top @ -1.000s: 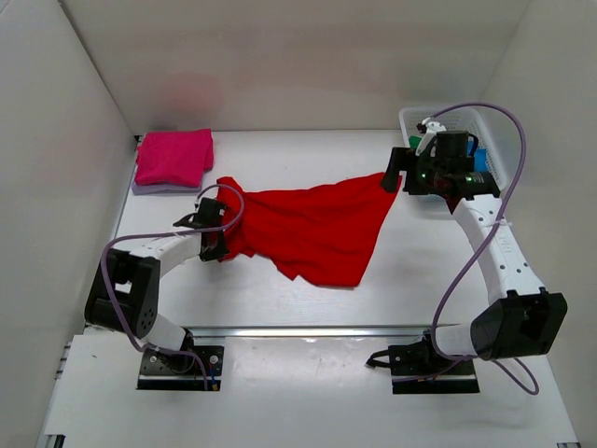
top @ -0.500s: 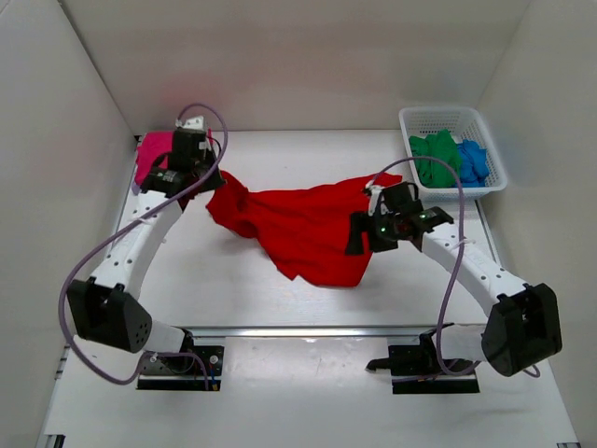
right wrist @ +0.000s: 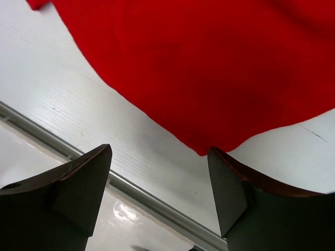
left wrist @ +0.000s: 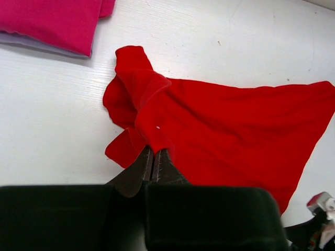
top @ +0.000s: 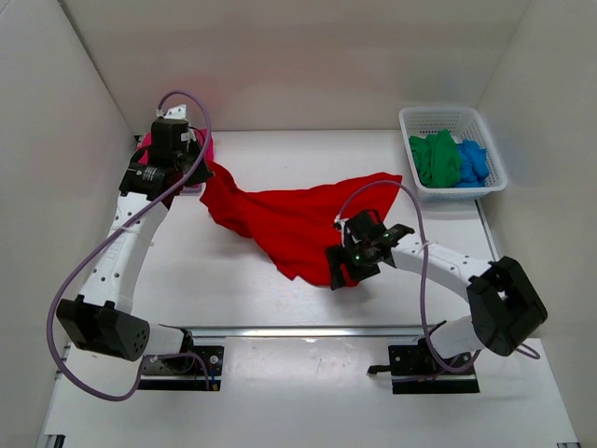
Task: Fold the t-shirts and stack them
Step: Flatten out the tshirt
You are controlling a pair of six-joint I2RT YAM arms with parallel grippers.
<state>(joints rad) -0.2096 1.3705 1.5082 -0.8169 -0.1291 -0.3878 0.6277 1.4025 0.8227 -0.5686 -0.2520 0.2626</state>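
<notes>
The bright red t-shirt (top: 289, 224) lies spread and rumpled on the middle of the table. My left gripper (top: 200, 170) is shut on its left corner (left wrist: 141, 130) and holds it up near the back left. My right gripper (top: 338, 276) is open just above the table, at the shirt's near corner (right wrist: 204, 146), with nothing between its fingers. A folded magenta-pink t-shirt (left wrist: 52, 21) lies at the back left, partly hidden by my left arm in the top view. The green t-shirt (top: 435, 159) and the blue t-shirt (top: 474, 161) lie bunched in the basket.
The white mesh basket (top: 452, 117) stands at the back right. A pale layer (left wrist: 42, 46) shows under the magenta shirt. A metal rail (top: 308, 329) runs along the table's near edge, close under my right gripper (right wrist: 159, 150). White walls enclose the sides and back.
My left gripper has carried the shirt's left corner toward the back left. My right gripper has let go of the shirt's far right corner and moved to its near corner, open.
</notes>
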